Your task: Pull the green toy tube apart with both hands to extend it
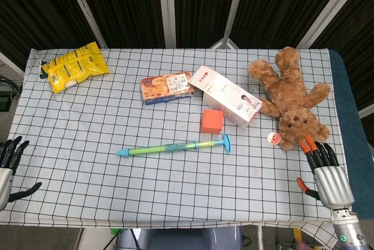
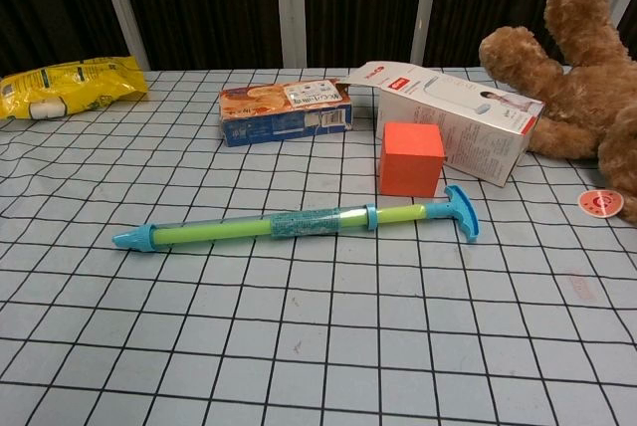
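The green toy tube (image 1: pixel 174 146) (image 2: pixel 299 223) lies flat near the middle of the checked table, blue tip pointing left and blue T-handle (image 1: pixel 225 142) (image 2: pixel 462 213) on the right. My left hand (image 1: pixel 8 165) hovers at the table's left edge, fingers spread, holding nothing. At the front right corner, just below the teddy bear, hovers my right hand (image 1: pixel 324 174), its orange-tipped fingers apart and empty. Both hands are far from the tube. The chest view shows neither hand.
An orange cube (image 1: pixel 212 121) (image 2: pixel 411 158) stands just behind the tube's handle end. Behind it lie a white box (image 1: pixel 227 96) (image 2: pixel 461 120), a biscuit box (image 1: pixel 166 87) (image 2: pixel 286 111) and a brown teddy bear (image 1: pixel 292 98) (image 2: pixel 582 78). A yellow snack bag (image 1: pixel 73 66) (image 2: pixel 68 85) lies far left.
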Robot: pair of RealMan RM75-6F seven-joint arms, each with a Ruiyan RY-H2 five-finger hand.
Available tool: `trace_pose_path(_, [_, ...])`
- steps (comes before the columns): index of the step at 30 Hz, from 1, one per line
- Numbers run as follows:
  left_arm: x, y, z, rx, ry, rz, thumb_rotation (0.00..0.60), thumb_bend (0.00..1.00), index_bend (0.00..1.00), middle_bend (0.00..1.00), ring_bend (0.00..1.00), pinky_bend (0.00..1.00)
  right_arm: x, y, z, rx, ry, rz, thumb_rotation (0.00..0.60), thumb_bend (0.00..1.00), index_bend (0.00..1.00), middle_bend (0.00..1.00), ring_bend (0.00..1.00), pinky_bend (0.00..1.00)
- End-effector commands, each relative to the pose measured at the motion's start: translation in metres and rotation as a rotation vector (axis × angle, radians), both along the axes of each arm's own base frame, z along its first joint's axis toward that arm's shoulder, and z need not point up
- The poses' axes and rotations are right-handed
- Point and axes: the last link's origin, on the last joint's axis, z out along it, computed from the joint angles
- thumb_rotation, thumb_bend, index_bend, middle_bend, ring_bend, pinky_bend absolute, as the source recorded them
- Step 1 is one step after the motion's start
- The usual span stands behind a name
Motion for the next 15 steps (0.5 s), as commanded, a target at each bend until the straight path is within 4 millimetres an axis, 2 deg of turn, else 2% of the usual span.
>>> trace_pose_path(1, [0.000,0.000,0.000,-0.001,-0.002,0.004,0.600,0.12,0.00,0.00,0.00,0.00,0.000,0.000,0.000,0.002,-0.003,-0.002,0.600,0.33,0.00,0.00,0.00,0.00])
trace_pose_path(9, [0.001,0.000,0.001,0.008,-0.007,-0.003,0.600,0.12,0.00,0.00,0.00,0.00,0.005,-0.001,0.000,0.008,-0.028,0.013,0.600,0.33,0.00,0.00,0.00,0.01])
trace_pose_path(11, [0.001,0.000,0.001,0.012,-0.010,-0.001,0.600,0.12,0.00,0.00,0.00,0.00,0.008,-0.003,0.001,0.004,-0.039,0.021,0.600,0.33,0.00,0.03,0.07,0.12])
trace_pose_path(12, [0.000,0.001,0.001,0.013,-0.012,0.001,0.600,0.12,0.00,0.00,0.00,0.00,0.011,-0.005,0.001,0.000,-0.049,0.028,0.600,0.32,0.00,0.10,0.16,0.25])
trace_pose_path(13, [0.000,0.001,0.001,0.013,-0.013,0.002,0.600,0.12,0.00,0.00,0.00,0.00,0.014,-0.008,0.002,-0.003,-0.057,0.033,0.600,0.33,0.00,0.20,0.28,0.39])
trace_pose_path(14, [0.000,0.002,0.001,0.012,-0.013,0.003,0.600,0.12,0.00,0.00,0.00,0.00,0.016,-0.011,0.002,-0.004,-0.062,0.037,0.600,0.33,0.00,0.28,0.37,0.49])
trace_pose_path(15, [0.000,0.002,0.001,0.011,-0.014,0.004,0.600,0.12,0.00,0.00,0.00,0.00,0.019,-0.015,0.002,-0.004,-0.067,0.039,0.600,0.33,0.00,0.41,0.51,0.60])
